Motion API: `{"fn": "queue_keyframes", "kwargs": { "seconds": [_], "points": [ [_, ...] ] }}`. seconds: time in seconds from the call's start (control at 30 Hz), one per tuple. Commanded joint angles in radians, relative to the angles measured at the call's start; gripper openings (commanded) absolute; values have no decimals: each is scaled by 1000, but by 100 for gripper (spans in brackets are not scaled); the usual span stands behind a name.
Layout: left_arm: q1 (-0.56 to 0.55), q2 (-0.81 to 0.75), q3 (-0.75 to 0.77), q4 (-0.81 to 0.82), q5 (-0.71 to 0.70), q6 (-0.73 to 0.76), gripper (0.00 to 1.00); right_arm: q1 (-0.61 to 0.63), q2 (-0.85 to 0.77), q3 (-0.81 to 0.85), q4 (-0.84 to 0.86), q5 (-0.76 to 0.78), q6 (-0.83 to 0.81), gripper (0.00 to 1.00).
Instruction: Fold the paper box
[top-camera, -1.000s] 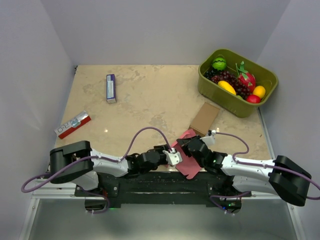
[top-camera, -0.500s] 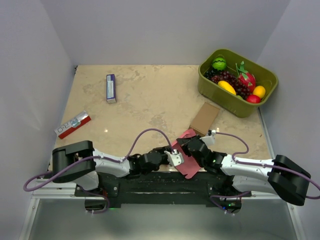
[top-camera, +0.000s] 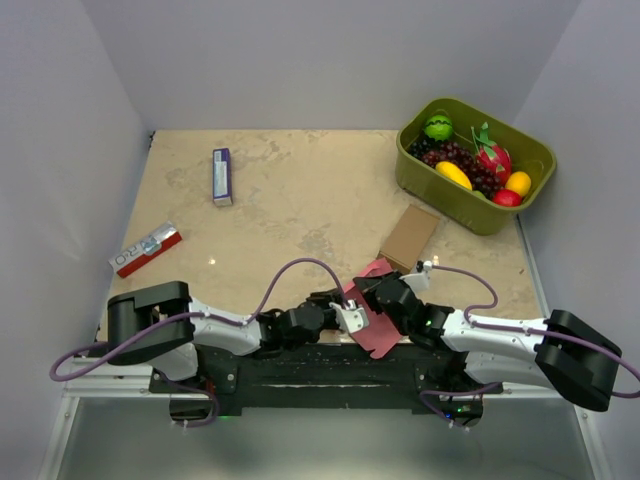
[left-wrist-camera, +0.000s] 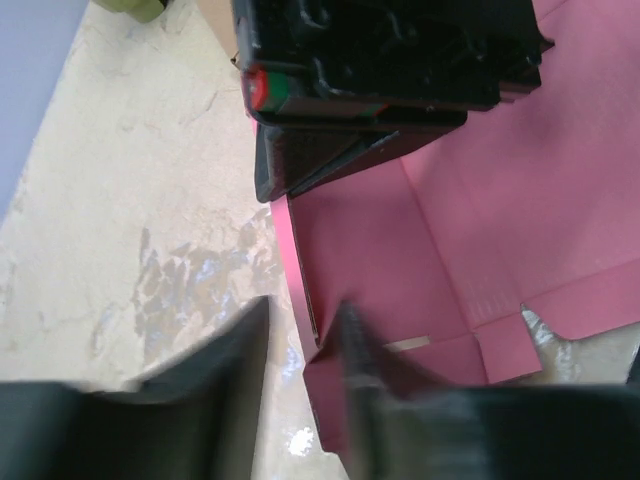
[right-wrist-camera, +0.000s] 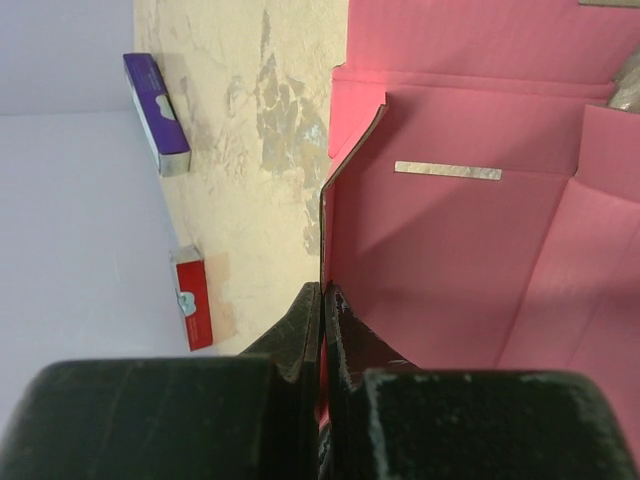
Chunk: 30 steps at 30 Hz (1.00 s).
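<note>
The paper box (top-camera: 379, 335) is a pink die-cut sheet lying partly folded at the table's near edge, between the two arms. My right gripper (right-wrist-camera: 322, 295) is shut on the edge of an upright panel of the paper box (right-wrist-camera: 450, 260), and in the top view this right gripper (top-camera: 368, 297) sits over the sheet's far part. My left gripper (left-wrist-camera: 303, 305) straddles a raised flap edge of the paper box (left-wrist-camera: 480, 220); its jaws stand a little apart, and one finger (left-wrist-camera: 355, 345) rests on the card. From above, the left gripper (top-camera: 350, 318) is at the sheet's left side.
A brown cardboard box (top-camera: 409, 236) lies just beyond the sheet. A green bin (top-camera: 440, 195) of toy fruit stands at the back right. A purple-and-white carton (top-camera: 222, 176) and a red-and-white packet (top-camera: 146, 249) lie to the left. Grey walls enclose the table.
The left gripper's jaws have narrowed around the flap edge. The right gripper has kept its pinch on the panel, and the sheet has barely shifted.
</note>
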Motion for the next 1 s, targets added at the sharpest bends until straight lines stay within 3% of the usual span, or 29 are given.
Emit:
{"fn": "queue_keyframes", "kwargs": {
  "seconds": [0.0, 0.07, 0.27, 0.4, 0.63, 0.77, 0.97],
  "points": [
    [-4, -28, 23, 104, -3, -42, 54, 7, 11, -14, -21, 4, 5, 0],
    [-3, -71, 16, 76, 14, -67, 70, 7, 6, -17, -25, 7, 8, 0],
    [5, -229, 10, -75, 126, -168, 95, 6, -26, -18, -43, 16, 11, 0],
    [46, -319, 6, -184, 180, -331, 97, 7, -45, -24, -54, 21, 17, 0],
    [186, -487, -72, -299, 83, -704, 99, 7, -57, -31, -57, 24, 20, 0],
    [284, -473, -128, -330, 106, -797, 100, 7, -52, -29, -54, 24, 22, 0],
    [290, -378, -169, -330, 155, -872, 100, 9, -58, -26, -37, 25, 17, 0]
  ]
}}
